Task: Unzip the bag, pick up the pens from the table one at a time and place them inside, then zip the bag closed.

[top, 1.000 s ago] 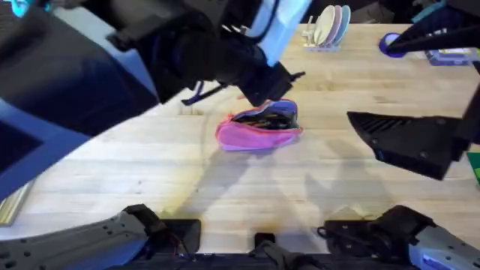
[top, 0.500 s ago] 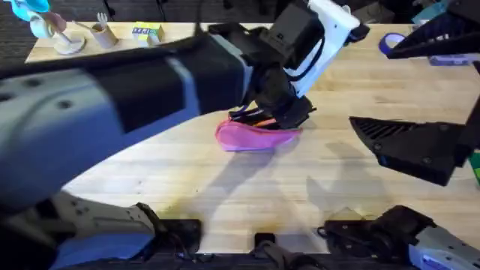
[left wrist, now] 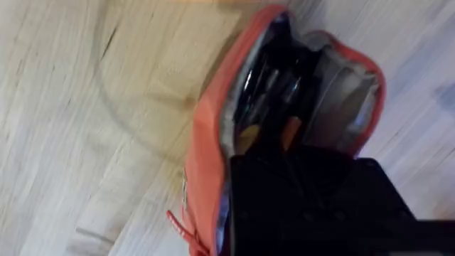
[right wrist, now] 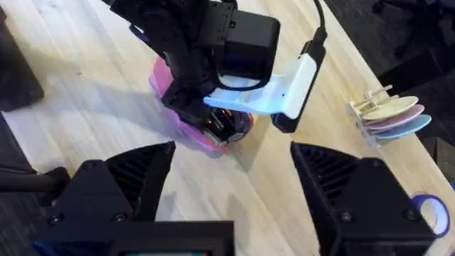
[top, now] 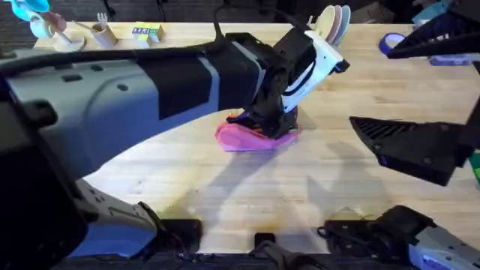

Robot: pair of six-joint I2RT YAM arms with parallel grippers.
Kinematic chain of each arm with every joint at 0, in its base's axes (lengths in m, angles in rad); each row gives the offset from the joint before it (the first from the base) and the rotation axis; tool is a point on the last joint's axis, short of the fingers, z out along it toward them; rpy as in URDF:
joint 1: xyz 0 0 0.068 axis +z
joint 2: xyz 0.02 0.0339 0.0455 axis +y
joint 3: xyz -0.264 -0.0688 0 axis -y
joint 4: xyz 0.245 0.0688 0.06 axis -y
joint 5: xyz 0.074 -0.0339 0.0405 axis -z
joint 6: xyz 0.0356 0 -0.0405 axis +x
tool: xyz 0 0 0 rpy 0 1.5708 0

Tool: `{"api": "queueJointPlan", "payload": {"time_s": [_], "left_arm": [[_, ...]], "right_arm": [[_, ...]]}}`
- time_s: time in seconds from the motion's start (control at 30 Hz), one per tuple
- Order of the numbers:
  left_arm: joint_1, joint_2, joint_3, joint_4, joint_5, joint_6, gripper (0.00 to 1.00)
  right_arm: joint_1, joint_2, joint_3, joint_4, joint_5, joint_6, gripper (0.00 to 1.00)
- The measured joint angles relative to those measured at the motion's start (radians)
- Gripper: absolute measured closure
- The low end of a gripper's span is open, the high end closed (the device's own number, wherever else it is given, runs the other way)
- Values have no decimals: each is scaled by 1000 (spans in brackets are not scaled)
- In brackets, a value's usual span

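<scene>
Left gripper (top: 268,124) down at open mouth of pink pouch (top: 241,138), mid-table (top: 225,195), right of centre. Wrist view: pouch (left wrist: 206,156) gaping, dark pens (left wrist: 266,85) plus orange one (left wrist: 290,131) already inside; left fingers shut. Right gripper (right wrist: 227,188) parked near right, fingers wide apart, empty. Judgement: left gripper still holds a pen, letting go of it in pouch next. Tip for zipping later: find pull tab (left wrist: 181,231) at pouch end, pinch squarely, drag along zipper line; right arm should pin pouch so fabric doesn't bunch.
</scene>
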State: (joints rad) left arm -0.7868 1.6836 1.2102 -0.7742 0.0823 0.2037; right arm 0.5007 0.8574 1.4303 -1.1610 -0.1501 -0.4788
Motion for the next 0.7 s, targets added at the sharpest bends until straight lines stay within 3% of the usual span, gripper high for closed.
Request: {"api": "queueJointPlan", "payload": {"time_s": [0.2,0.23,0.3,0.37,0.43,0.7], "left_arm": [[0,0,0,-38,-32,15,927],[0,0,0,-38,-43,26,659],[0,0,0,-35,-52,26,319],[0,0,0,-36,-60,25,54],[2,0,0,-35,-67,26,10],[2,-34,0,-37,-51,24,6]], "right_arm": [[0,0,0,0,0,0,3],[0,0,0,0,0,0,3],[0,0,0,0,0,0,3],[0,0,0,0,0,0,3],[0,0,0,0,0,0,3],[0,0,0,0,0,0,3]]}}
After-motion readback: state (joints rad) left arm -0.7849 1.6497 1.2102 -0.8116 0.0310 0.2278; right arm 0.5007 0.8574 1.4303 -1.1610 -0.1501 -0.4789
